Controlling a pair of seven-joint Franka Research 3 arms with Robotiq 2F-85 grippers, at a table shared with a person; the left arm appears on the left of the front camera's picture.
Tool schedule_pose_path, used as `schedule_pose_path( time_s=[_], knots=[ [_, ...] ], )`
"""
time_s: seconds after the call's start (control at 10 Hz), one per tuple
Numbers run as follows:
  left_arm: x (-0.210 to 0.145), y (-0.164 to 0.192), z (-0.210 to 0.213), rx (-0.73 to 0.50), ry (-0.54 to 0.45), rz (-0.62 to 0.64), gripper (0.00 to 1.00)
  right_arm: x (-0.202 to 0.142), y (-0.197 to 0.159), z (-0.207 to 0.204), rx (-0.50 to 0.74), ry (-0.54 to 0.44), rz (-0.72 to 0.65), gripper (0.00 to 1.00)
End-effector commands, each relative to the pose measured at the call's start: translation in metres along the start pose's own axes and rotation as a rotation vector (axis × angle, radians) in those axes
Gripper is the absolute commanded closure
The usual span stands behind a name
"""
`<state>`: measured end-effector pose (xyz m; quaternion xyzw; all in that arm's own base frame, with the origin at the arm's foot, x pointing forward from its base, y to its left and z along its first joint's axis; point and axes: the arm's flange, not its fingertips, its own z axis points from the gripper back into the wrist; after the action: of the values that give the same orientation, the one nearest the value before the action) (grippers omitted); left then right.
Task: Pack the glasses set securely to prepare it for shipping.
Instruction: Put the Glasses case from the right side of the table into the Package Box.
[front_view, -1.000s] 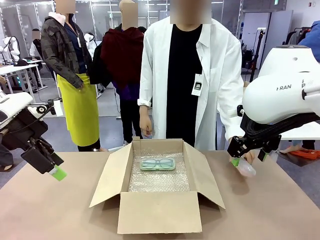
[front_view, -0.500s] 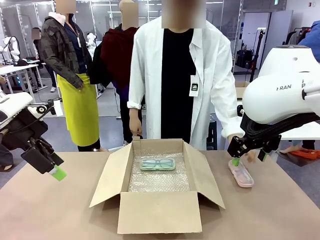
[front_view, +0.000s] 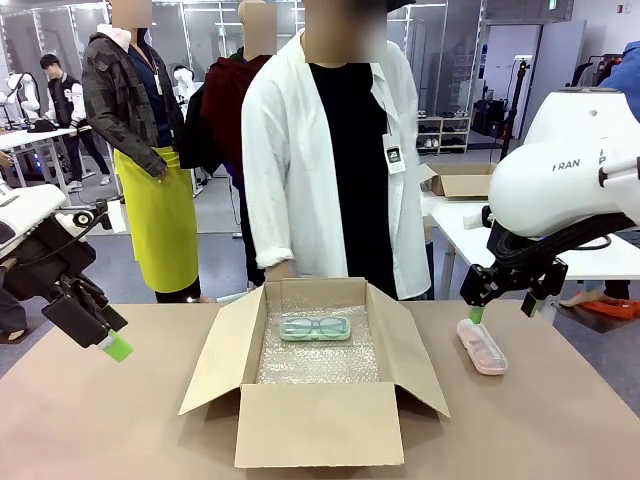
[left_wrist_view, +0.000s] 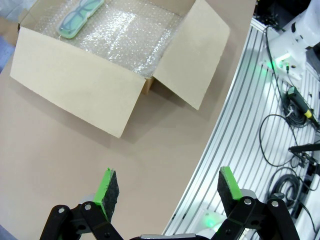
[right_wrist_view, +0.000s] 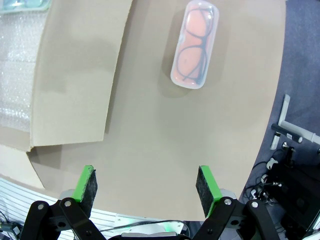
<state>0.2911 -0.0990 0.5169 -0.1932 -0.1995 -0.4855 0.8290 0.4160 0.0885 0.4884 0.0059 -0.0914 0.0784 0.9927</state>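
**Abt halfway: one case in, one case out**

By my read you're roughly half done. The green case (front_view: 316, 327) lies flat inside the box (front_view: 318, 425), toward the far wall, on the bubble wrap (front_view: 318, 368) lining the bottom. The pink case (front_view: 482, 347) sits on the table (front_view: 100, 420), just right of the box's right flap, w/ glasses visible through the lid.

Left to do, I'd say: get the pink case into the box, pad it, close up. All four flaps stand open now.

Your right gripper (front_view: 502, 310) hovers above the table near the pink case's far end, fingers spread wide, holding nothing. In its wrist cam the case lies out ahead of the pads, not between them. Your left gripper (left_wrist_view: 167, 189) hangs over bare table left of the box, well apart from it, also spread and empty.

Box contents: wrap + green case. The near half of the floor is free, so there's room for the pink one, I reckon.

The person's hand (front_view: 278, 270) is at the box's far rim; can't tell if it touches.
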Motion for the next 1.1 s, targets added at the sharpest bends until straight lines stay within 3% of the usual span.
schedule_pose_path(
  time_s=[0.0,0.5,1.0],
  knots=[
    [-0.001,0.000,0.002,-0.026,-0.012,-0.017,0.00,0.019,-0.006,-0.004,-0.019,0.018,-0.071,0.00],
    [-0.001,0.000,0.002,-0.026,-0.012,-0.017,0.00,0.077,-0.040,-0.071,-0.034,0.006,-0.189,0.00],
    [-0.001,0.000,0.002,-0.026,-0.012,-0.017,0.00,0.108,-0.068,-0.146,-0.042,-0.027,-0.215,0.00]
  ],
)
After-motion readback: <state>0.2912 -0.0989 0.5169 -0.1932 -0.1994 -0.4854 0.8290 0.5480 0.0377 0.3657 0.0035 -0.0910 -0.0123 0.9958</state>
